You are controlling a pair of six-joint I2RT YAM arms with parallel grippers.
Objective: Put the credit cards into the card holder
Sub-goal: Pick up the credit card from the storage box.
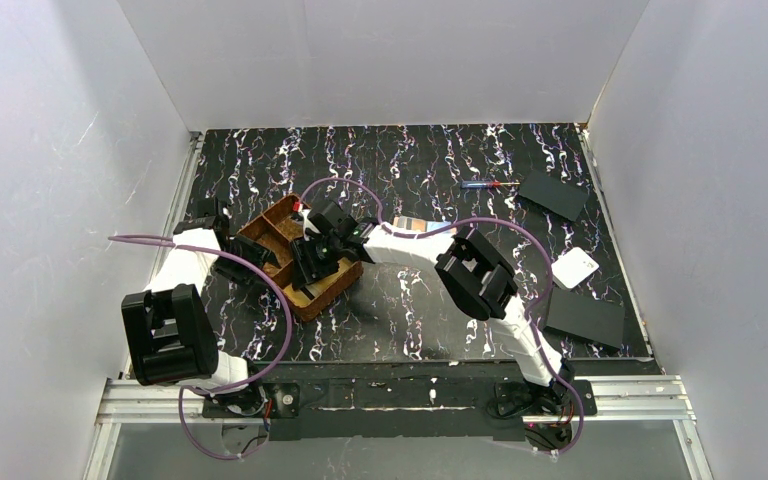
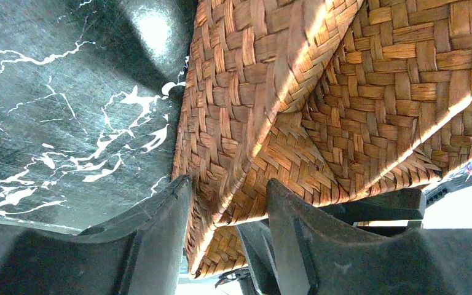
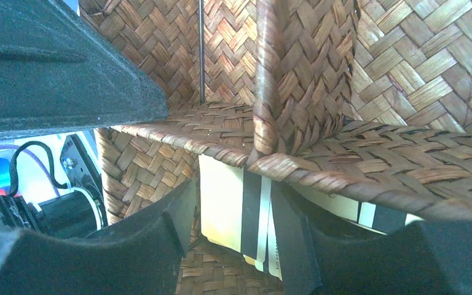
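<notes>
Right jaws straddle credit cards [image 3: 227, 209] inside the woven tray [image 3: 405, 74]; left jaws clamp its wall.

A: What sort of place are we looking at here?

B: I'm reading it as a robotics lab, a closed test cell. Plain white panels [image 1: 380, 60] are boxing in the black marbled table [image 1: 410, 160] on 3 sides.

A: And along its near edge?

B: An aluminium rail [image 1: 400, 392] is running across it, carrying 2 robot arms, the left arm [image 1: 185, 270] and the right arm [image 1: 480, 275], with purple cables [image 1: 280, 310] looping off them.
</notes>
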